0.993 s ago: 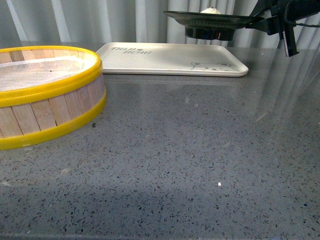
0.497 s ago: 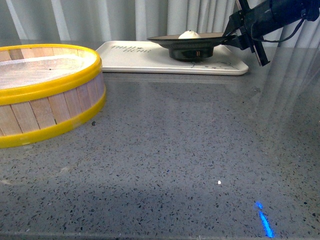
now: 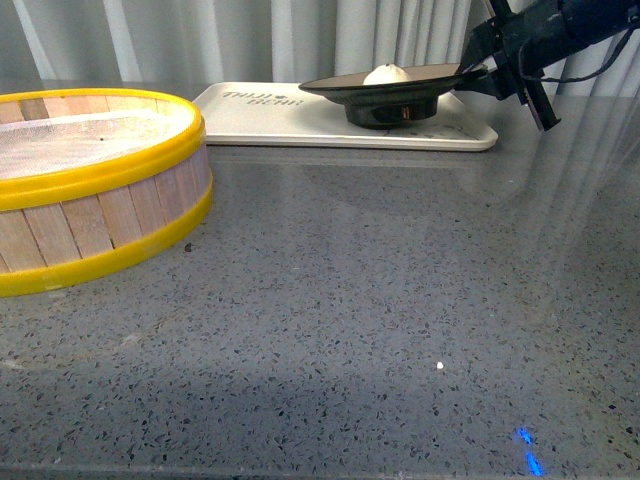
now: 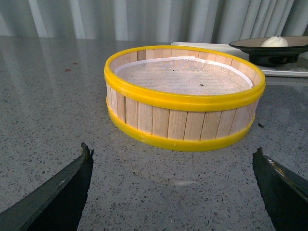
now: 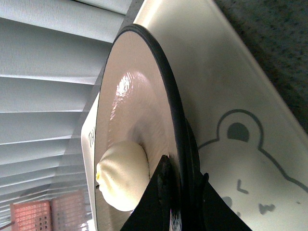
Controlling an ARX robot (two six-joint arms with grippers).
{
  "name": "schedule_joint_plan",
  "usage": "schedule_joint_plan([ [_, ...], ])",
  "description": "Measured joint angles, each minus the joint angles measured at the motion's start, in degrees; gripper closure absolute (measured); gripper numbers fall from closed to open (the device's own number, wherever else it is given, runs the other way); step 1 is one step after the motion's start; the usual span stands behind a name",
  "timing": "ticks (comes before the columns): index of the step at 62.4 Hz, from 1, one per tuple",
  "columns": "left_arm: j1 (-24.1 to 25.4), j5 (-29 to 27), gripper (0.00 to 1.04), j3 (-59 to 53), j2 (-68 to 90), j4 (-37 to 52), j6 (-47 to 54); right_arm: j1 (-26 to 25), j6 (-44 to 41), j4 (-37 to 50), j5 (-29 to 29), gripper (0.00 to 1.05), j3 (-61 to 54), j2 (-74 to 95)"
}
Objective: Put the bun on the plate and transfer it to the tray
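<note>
The white bun [image 3: 388,74] sits in the brown, black-rimmed plate [image 3: 385,112], which is slightly tilted over the right half of the cream tray [image 3: 270,115]. The plate's foot is down at the tray's surface; I cannot tell whether it touches. My right gripper [image 3: 478,72] is shut on the plate's right rim. In the right wrist view its fingers [image 5: 161,192] pinch the plate [image 5: 134,110] beside the bun [image 5: 122,175], with the tray [image 5: 226,96] and its bear drawing just behind. My left gripper [image 4: 172,151] hangs open over bare tabletop, short of the steamer basket.
A yellow-rimmed wooden steamer basket [image 3: 90,190] with a white liner stands at the left, close in front of my left gripper [image 4: 185,103]. A pleated curtain closes off the back behind the tray. The tabletop is grey speckled stone.
My right gripper has brought the plate with the bun down from high above the tray to the tray's surface, then shifted it a little to the right. The left gripper shows no change.
</note>
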Motion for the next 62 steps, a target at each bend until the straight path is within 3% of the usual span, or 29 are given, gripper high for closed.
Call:
schedule_joint_plan([
  [6, 0.0, 0.0, 0.07, 0.0, 0.0, 0.0, 0.0, -0.44, -0.04, 0.7, -0.04, 1.02, -2.05, -1.16],
  [13, 0.0, 0.0, 0.07, 0.0, 0.0, 0.0, -0.02, -0.68, -0.24, 1.42, 0.44, 0.86, -3.76, -1.55],
  [35, 0.0, 0.0, 0.07, 0.0, 0.0, 0.0, 0.0, -0.63, 1.42, 5.62, 1.86, 0.1, -10.8, -6.1],
  [37, 0.0, 0.0, 0.07, 0.0, 0.0, 0.0, -0.02, -0.66, 1.64, 6.38, 1.95, 0.06, -11.93, -6.99],
  [62, 0.0, 0.0, 0.07, 0.0, 0.0, 0.0, -0.02, -3.26, 3.28, 18.27, 6.78, 0.08, -35.95, -24.7],
])
